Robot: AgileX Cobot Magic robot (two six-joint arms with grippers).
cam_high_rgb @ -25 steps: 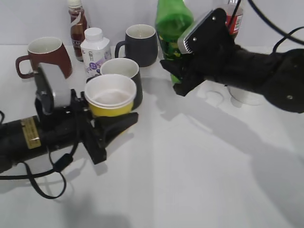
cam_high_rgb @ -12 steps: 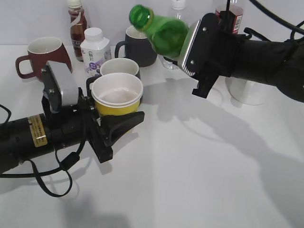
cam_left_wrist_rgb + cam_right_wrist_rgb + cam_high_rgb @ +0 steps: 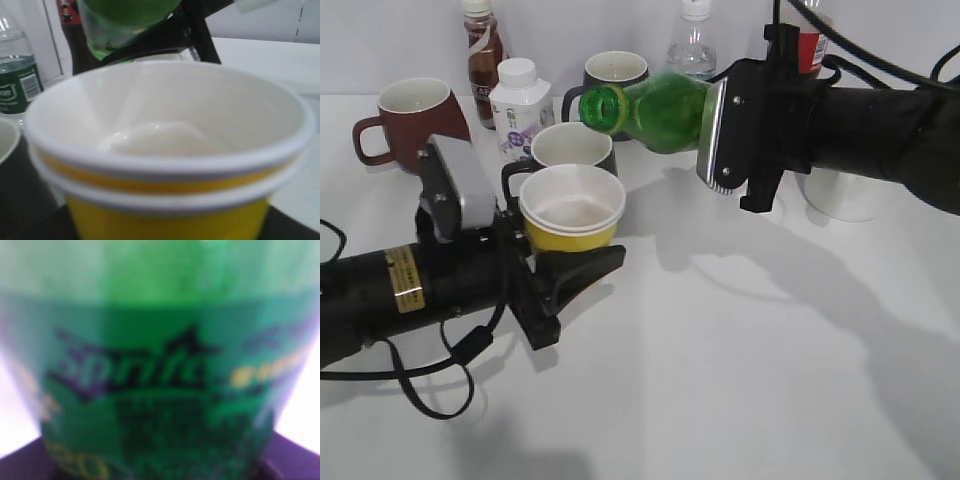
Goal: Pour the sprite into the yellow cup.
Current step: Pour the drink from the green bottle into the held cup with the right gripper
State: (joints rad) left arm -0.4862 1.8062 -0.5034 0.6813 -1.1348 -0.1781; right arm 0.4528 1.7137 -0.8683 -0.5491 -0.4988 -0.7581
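The sprite (image 3: 660, 105) is a green bottle lying almost level in the air, its open mouth pointing left toward the yellow cup (image 3: 572, 208). My right gripper (image 3: 725, 135) is shut on its body; its label fills the right wrist view (image 3: 160, 380). My left gripper (image 3: 555, 270) is shut on the yellow cup and holds it off the table, upright. The cup's white inside fills the left wrist view (image 3: 165, 135), with part of the bottle above its far rim. No liquid shows in the cup.
A dark red mug (image 3: 415, 115), a white bottle (image 3: 520, 105), a brown bottle (image 3: 483, 45), two black mugs (image 3: 615, 80) (image 3: 570, 150), a clear water bottle (image 3: 692, 45), a red-labelled cola bottle (image 3: 810, 45) and a white cup (image 3: 840, 195) stand at the back.
My right gripper has tipped the sprite from upright to nearly level, its mouth swinging left and down toward the cup. My left gripper has carried the cup slightly right.
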